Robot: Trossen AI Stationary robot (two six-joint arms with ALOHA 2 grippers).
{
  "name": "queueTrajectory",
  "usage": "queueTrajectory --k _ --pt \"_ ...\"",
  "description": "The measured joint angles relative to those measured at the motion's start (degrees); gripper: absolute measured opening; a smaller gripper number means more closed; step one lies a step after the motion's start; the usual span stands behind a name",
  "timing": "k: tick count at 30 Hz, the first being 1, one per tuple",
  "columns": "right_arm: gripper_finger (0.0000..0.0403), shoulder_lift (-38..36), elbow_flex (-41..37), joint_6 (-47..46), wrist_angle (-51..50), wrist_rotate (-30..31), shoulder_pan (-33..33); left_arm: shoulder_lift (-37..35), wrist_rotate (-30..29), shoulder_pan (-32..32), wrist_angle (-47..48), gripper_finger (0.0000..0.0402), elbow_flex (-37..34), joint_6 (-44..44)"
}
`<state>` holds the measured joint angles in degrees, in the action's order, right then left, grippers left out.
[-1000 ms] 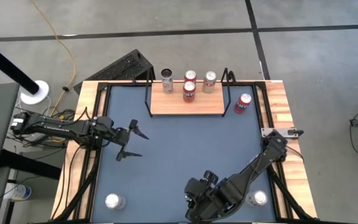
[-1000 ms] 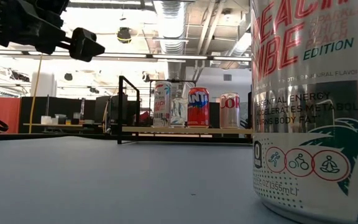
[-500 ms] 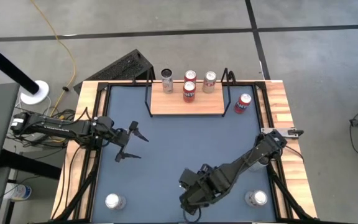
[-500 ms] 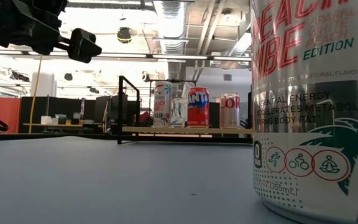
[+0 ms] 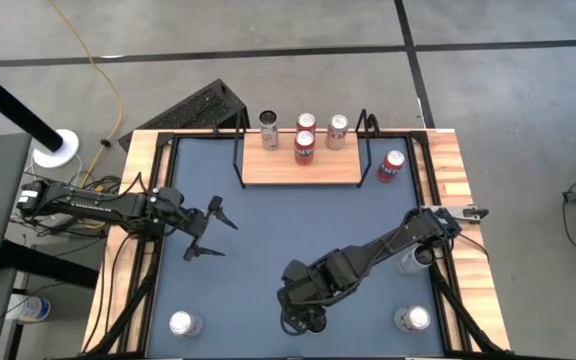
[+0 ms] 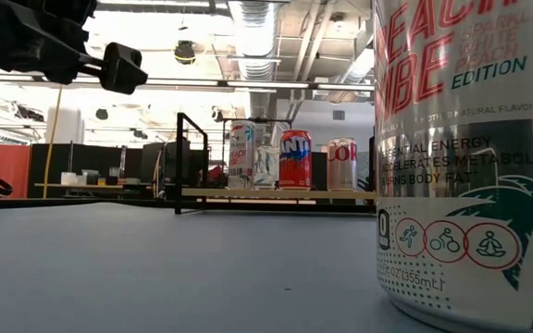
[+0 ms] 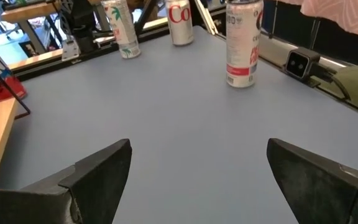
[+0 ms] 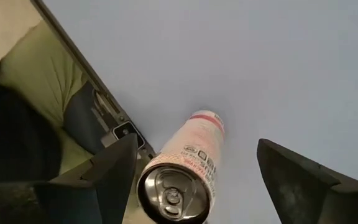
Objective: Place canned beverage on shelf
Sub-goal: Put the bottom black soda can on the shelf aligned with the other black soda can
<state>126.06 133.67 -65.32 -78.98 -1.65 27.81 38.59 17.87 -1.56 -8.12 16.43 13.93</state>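
A white canned beverage with a pink band [image 8: 185, 158] stands upright on the blue table near the middle of its near edge; it also shows in the left wrist view [image 7: 241, 43] and huge in the low view [image 6: 470, 157]. My right gripper [image 8: 194, 143] hangs open above it, pointing steeply down, one finger on each side and clear of the can; in the high view the gripper [image 5: 303, 315] hides the can. The shelf [image 5: 303, 170], a light-wood board on a black wire frame, stands at the far edge with several cans on it. My left gripper [image 5: 213, 228] waits open at the left.
A red can [image 5: 392, 165] stands on the table right of the shelf. Other cans stand at the near left corner [image 5: 181, 323], the near right corner [image 5: 413, 318] and beside the right arm [image 5: 413, 258]. Wooden rails [image 5: 458, 180] border the table.
My right gripper has turned nearly in place over the can by the near edge. The arm's sweep has uncovered a can at the right side of the table. No can has moved.
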Motion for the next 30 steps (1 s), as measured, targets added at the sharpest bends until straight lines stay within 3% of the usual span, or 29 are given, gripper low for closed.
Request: queueTrajectory --k 13,30 --pt "0.0319 0.52 0.02 -17.11 -1.37 0.82 3.71 0.02 0.43 0.00 0.75 0.0364 0.00 0.57" --pt "0.0319 2.73 -0.02 -24.76 -1.70 1.57 5.42 0.02 1.50 0.00 0.54 0.0364 0.04 -0.06"
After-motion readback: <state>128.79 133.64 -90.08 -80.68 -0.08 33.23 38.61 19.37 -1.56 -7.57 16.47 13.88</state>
